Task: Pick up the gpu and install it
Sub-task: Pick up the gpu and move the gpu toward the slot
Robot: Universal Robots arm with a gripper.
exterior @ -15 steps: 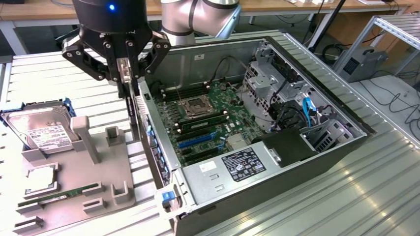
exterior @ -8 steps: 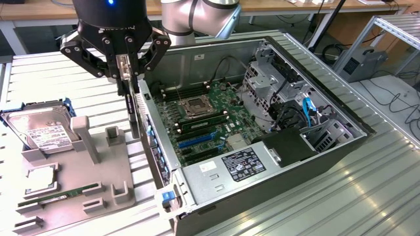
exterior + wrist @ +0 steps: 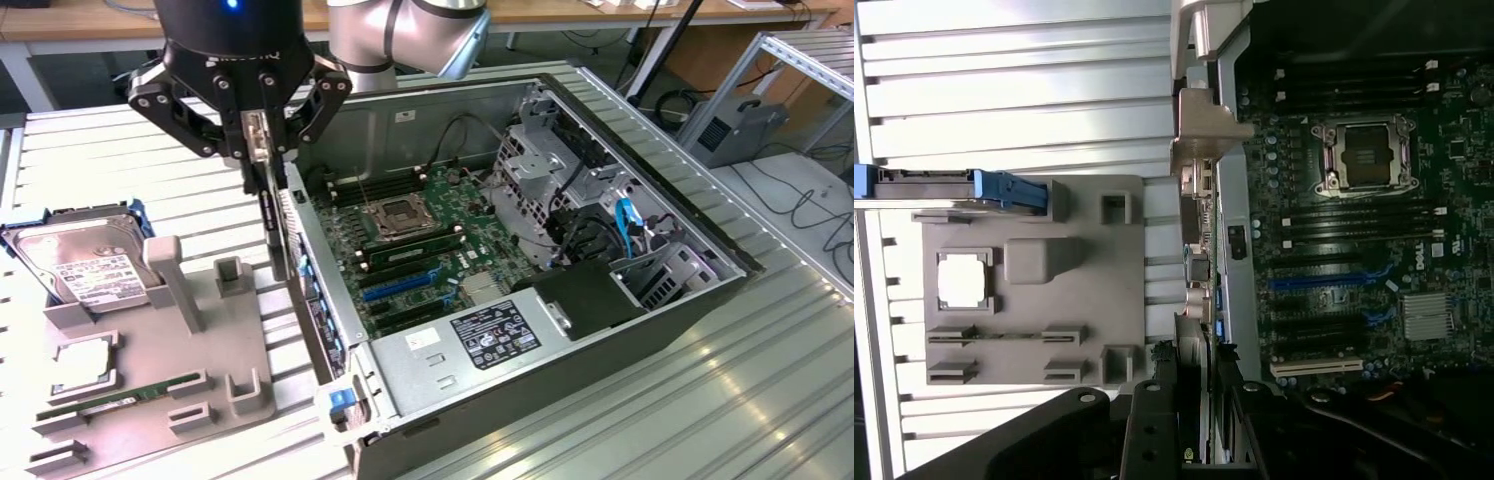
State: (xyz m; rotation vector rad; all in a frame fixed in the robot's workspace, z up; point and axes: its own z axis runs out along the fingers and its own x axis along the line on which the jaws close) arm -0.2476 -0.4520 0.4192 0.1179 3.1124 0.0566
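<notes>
Close in, we had the gripper (image 3: 263,140) roughly half closed, pinching the top edge of the gpu (image 3: 275,225), and the card hung on edge, plumb, silver bracket (image 3: 1202,135) leading. It sat right above the rim of the open tower (image 3: 427,385), on the exterior view's left of the case and just beside the grey fixture (image 3: 154,355), not yet over the motherboard (image 3: 441,240). Our call: this carry wanted the card kept dead vertical and high enough to clear that rim, its bottom edge squared to a blue slot (image 3: 1324,281) and the bracket kept toward the case wall, since any tilt looked likely to catch the sheet metal or miss the slot. A thin board pinched at one edge could swing, so slow and steady seemed wise. Then the tally, front to back: one green RAM stick (image 3: 114,398), one processor chip (image 3: 80,362) and one hard drive (image 3: 87,268) in its blue caddy on the fixture, one gpu in the grip, one tower, one bare processor socket (image 3: 403,216), and one blue slot that we could make out.
</notes>
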